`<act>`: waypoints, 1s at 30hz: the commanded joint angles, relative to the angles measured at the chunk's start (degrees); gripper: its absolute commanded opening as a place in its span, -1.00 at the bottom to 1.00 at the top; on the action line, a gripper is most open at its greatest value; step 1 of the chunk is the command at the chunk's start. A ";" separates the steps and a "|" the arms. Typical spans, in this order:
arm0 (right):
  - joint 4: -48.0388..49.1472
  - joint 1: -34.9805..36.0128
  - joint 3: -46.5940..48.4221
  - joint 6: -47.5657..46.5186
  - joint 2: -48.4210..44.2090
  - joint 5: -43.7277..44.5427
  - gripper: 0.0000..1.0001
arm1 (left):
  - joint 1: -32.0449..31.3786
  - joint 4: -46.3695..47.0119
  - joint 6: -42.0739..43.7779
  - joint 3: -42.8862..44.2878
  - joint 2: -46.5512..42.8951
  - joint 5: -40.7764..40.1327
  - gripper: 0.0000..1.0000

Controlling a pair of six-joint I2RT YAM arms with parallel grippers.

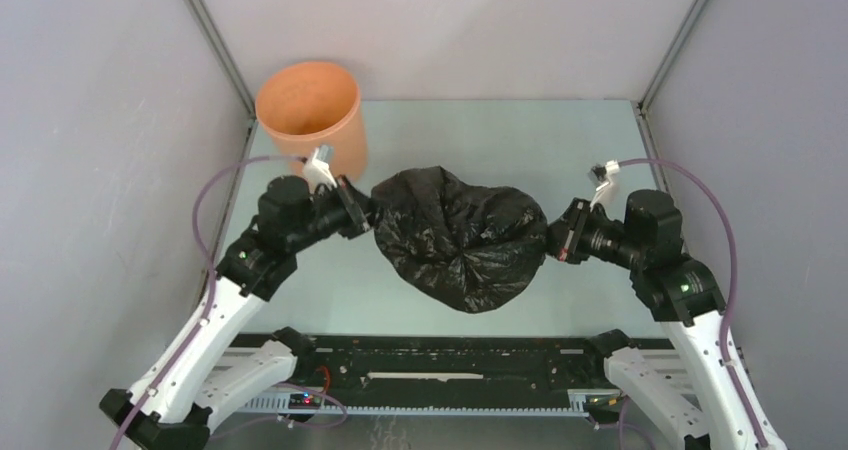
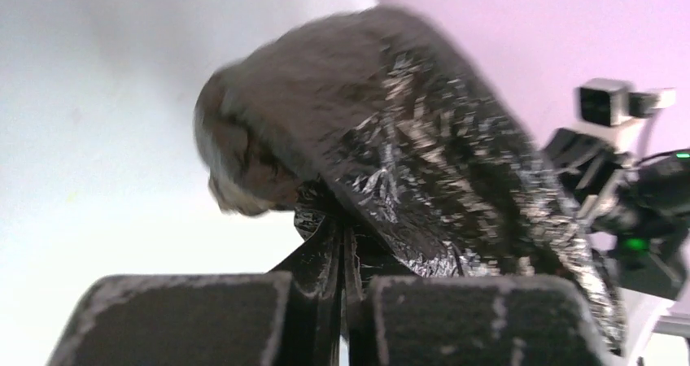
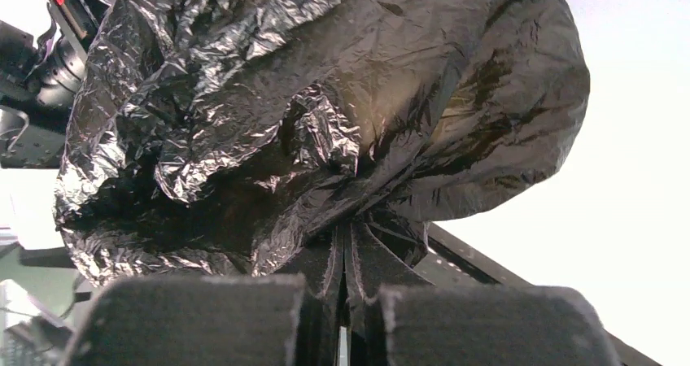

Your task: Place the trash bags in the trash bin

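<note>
The black trash bag hangs billowed between my two grippers above the table's middle. My left gripper is shut on its left edge. My right gripper is shut on its right edge. The orange trash bin stands upright and open at the back left, just behind my left arm. In the left wrist view the bag bulges above the closed gripper. In the right wrist view the bag fills the frame above the closed gripper.
A black rail runs along the near table edge between the arm bases. Grey enclosure walls stand left, right and behind. The green table top stretches behind the bag.
</note>
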 commanded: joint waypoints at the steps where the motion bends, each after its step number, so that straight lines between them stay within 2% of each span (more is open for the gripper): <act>1: 3.68 -0.64 5.68 5.04 4.24 -2.20 -1.00 | -0.25 2.71 -0.90 12.65 6.11 2.14 -0.94; 4: 4.54 -4.44 9.38 7.90 9.33 -3.30 -1.00 | -0.13 1.72 1.42 23.27 13.70 3.53 -0.94; 7: 2.05 -11.03 9.41 9.32 17.30 -7.84 -1.00 | 0.61 -5.95 3.79 31.50 22.28 -1.46 -0.93; 9: -2.10 -13.07 9.35 2.45 23.90 -10.80 -1.00 | 2.45 -11.01 4.25 31.64 27.95 -1.21 -0.99; 12: -10.22 -12.53 8.72 -8.39 29.62 -9.56 -1.00 | 3.84 -17.08 7.31 26.57 33.79 4.45 -1.00; 14: -14.59 -10.22 8.68 -12.04 28.33 -8.65 -1.00 | 3.10 -16.30 8.40 21.18 30.19 3.79 -1.00; 16: -15.57 -6.68 9.04 -12.09 23.18 -7.56 -1.00 | 2.57 -13.47 7.83 17.52 23.01 4.40 -1.00; 18: -15.98 -4.57 11.37 -10.77 16.58 -8.44 -1.00 | 2.09 -10.56 6.47 17.80 16.90 6.51 -1.00; 21: -12.74 -4.67 15.45 -6.85 10.32 -9.54 -1.00 | 1.18 -8.47 5.19 23.32 12.04 6.19 -0.90; 25: -6.54 -6.80 17.08 -3.23 7.36 -6.85 -1.00 | 1.15 -5.44 3.55 28.34 13.45 6.02 -0.88; 27: -6.22 -10.04 17.91 -2.48 7.82 -4.13 -1.00 | 1.15 -5.24 3.31 30.12 15.99 5.57 -0.90; 30: -4.11 -16.57 17.83 -2.01 10.02 -6.56 -1.00 | 1.15 -5.25 3.36 33.50 21.05 6.71 -0.93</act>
